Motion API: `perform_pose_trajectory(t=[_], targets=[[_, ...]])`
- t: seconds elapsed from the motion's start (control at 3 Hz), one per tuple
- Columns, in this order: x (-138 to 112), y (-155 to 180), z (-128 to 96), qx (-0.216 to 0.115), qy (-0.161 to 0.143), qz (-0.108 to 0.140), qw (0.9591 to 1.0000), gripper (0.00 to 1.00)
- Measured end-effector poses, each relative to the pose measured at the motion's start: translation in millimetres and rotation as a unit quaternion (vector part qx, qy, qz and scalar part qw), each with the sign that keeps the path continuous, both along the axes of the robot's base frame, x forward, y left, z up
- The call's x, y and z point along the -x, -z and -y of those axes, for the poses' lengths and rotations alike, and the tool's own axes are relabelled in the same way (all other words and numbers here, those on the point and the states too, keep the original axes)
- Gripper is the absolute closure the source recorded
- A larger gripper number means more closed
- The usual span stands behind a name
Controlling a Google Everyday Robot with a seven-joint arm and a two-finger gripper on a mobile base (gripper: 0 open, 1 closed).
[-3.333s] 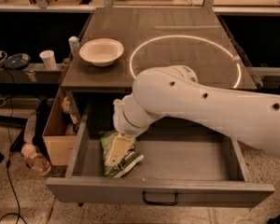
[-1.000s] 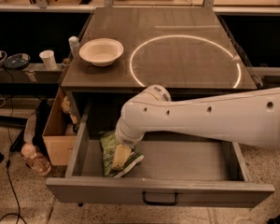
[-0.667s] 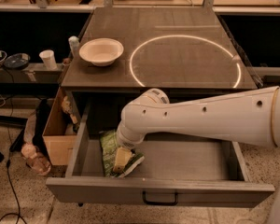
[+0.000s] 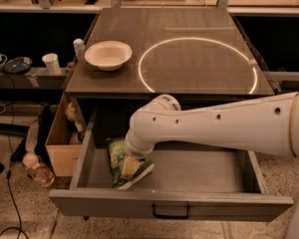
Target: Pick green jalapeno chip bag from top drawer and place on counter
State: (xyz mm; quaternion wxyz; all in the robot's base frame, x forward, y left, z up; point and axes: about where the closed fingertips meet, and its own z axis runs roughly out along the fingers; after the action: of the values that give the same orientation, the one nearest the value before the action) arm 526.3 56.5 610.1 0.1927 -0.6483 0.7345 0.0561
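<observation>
The green jalapeno chip bag (image 4: 118, 156) lies in the left part of the open top drawer (image 4: 169, 203), crinkled, with a white bottom edge. My gripper (image 4: 130, 164) hangs from the white arm that reaches in from the right, and it sits right on top of the bag inside the drawer. The arm's wrist hides the bag's upper right part. The counter (image 4: 189, 54) above the drawer is dark grey-brown with a glowing white circle.
A white bowl (image 4: 108, 55) stands on the counter's left side, with a small bottle (image 4: 79, 48) beside it. A tan cardboard box (image 4: 62, 143) sits on the floor left of the drawer. A white cup (image 4: 52, 63) stands on a low shelf at the left.
The arm has dropped lower into the drawer and its elbow has swung down, uncovering the white circle. The gripper stays on the bag, which has barely shifted.
</observation>
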Motion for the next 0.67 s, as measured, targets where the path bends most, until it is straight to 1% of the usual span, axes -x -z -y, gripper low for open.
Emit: perform_pose_trajectory(t=[0.33, 0.67], targets=[[0.0, 0.0, 0.0, 0.0, 0.0, 0.0, 1.0, 0.5], [0.0, 0.0, 0.0, 0.0, 0.0, 0.0, 1.0, 0.72]])
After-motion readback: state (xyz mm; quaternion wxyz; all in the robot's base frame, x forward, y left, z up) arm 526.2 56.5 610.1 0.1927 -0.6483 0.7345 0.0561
